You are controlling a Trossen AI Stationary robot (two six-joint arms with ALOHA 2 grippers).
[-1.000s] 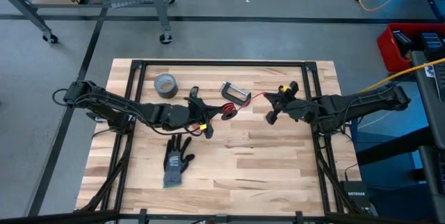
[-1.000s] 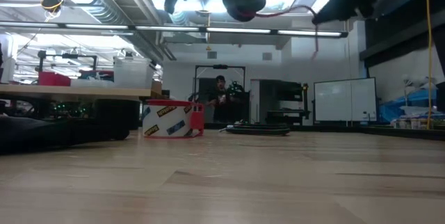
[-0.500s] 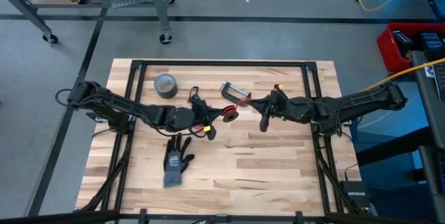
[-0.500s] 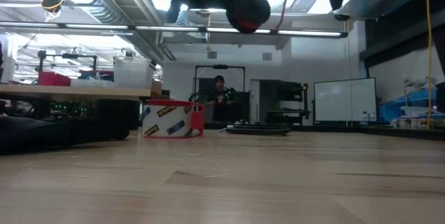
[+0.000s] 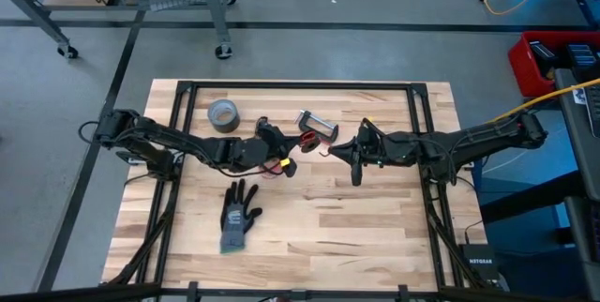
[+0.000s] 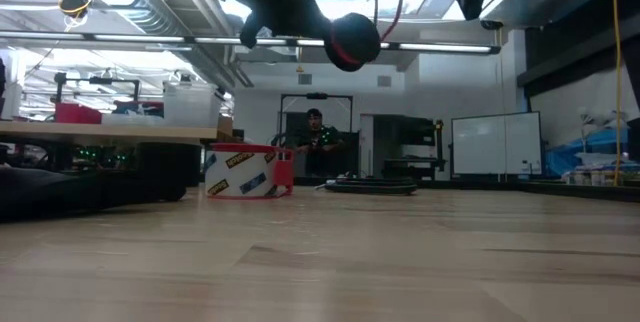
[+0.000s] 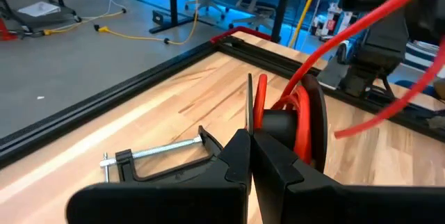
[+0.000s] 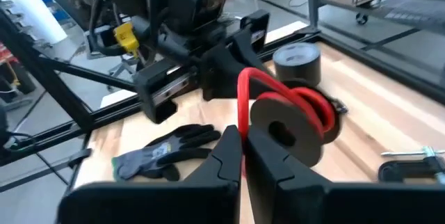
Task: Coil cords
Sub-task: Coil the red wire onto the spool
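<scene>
Red cord [image 7: 300, 106] on spool — left gripper [image 7: 252, 135] clamped, glove [image 8: 161, 150] in right-wrist and high views

Both end effectors [image 5: 281, 159] [image 5: 345, 152] raised, closed, tips nearly meeting.

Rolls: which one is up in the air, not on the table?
The spool wound with red cord, held up by the left end effector. The grey tape roll lies flat on the table.

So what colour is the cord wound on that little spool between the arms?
Red; the left wrist view shows it best.
</scene>
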